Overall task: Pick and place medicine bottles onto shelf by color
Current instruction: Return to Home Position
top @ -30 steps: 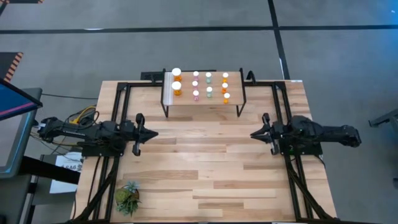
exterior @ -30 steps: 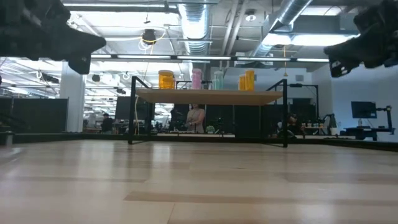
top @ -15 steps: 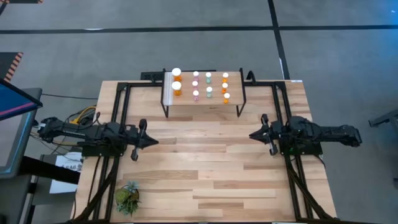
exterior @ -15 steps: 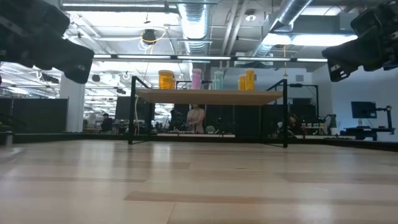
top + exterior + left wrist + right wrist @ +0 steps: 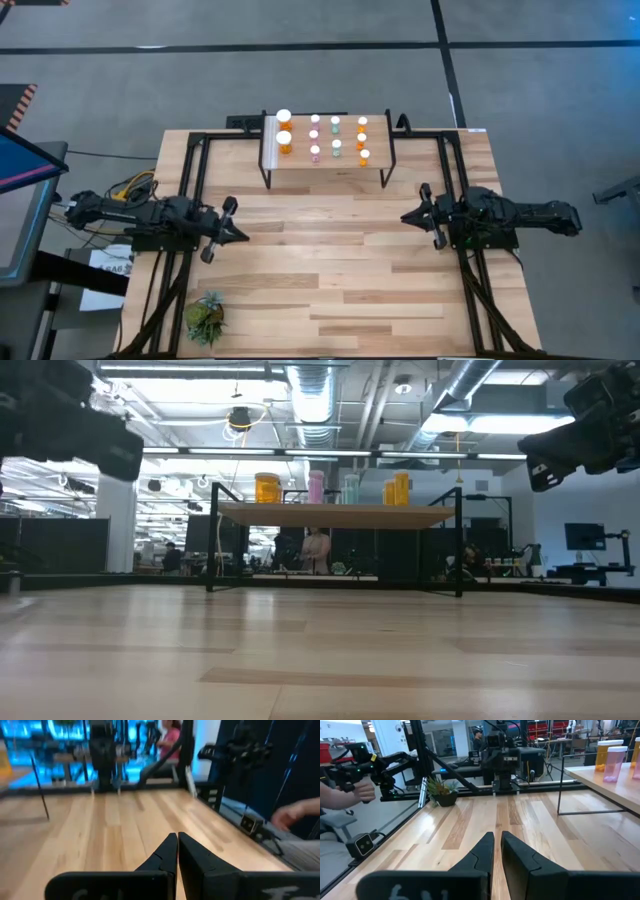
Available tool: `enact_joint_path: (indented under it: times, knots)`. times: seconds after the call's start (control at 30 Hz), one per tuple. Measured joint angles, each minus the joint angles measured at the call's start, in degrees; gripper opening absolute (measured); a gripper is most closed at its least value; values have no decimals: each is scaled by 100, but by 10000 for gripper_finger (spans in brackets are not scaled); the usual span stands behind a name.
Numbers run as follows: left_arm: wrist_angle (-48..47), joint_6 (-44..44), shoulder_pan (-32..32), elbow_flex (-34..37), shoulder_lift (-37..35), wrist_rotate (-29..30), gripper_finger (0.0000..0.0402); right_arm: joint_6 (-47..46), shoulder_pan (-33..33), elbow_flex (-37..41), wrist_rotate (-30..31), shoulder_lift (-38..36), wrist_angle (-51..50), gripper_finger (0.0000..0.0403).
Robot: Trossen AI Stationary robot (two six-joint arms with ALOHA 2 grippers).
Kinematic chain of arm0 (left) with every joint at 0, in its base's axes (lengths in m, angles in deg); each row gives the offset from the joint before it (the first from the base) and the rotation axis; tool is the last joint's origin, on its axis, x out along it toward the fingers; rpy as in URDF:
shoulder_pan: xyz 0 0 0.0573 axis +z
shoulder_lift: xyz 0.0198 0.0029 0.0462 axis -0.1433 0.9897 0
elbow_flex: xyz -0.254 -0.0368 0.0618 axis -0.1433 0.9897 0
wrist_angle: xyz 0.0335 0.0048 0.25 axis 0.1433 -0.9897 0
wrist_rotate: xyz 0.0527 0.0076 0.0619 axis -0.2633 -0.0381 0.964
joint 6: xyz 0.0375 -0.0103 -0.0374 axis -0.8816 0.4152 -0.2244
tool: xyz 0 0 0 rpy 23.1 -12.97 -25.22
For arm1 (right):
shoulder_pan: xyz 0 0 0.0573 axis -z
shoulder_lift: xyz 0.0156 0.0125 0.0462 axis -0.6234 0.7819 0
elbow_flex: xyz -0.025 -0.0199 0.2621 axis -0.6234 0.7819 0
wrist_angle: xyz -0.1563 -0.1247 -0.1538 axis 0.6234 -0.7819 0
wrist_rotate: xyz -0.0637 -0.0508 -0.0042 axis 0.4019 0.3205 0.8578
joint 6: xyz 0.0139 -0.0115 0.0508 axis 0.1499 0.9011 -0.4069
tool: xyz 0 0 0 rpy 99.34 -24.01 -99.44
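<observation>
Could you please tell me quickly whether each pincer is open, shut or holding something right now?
Left pincer: shut, holding nothing.
Right pincer: shut, holding nothing.

Overhead and table-level views share the shelf point(image 5: 300, 160); wrist views face inward.

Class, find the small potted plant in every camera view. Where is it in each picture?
High view: potted plant at the tabletop's lower-left corner.
Low view: not in it.
Left wrist view: not in it.
Right wrist view: potted plant across the tabletop, beside the left arm.
Shared landmark: the light wood tabletop, in all four.
</observation>
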Motion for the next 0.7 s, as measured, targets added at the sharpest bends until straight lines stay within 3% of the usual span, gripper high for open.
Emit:
enact_joint_path:
  times: [0.2, 0.37, 0.53, 0.7]
  knots:
    - [-81, -454, 0, 2, -937, 24, 0, 4, 0, 3, -1, 0, 0, 58]
    - [-132, -516, -7, 1, -887, 43, 0, 4, 0, 4, -2, -4, 0, 58]
    - [-28, -448, -11, 2, -916, -486, 0, 4, 0, 9, -2, -7, 28, 58]
    - [-38, 1, -9, 2, -893, -519, 0, 4, 0, 11, -2, -7, 52, 58]
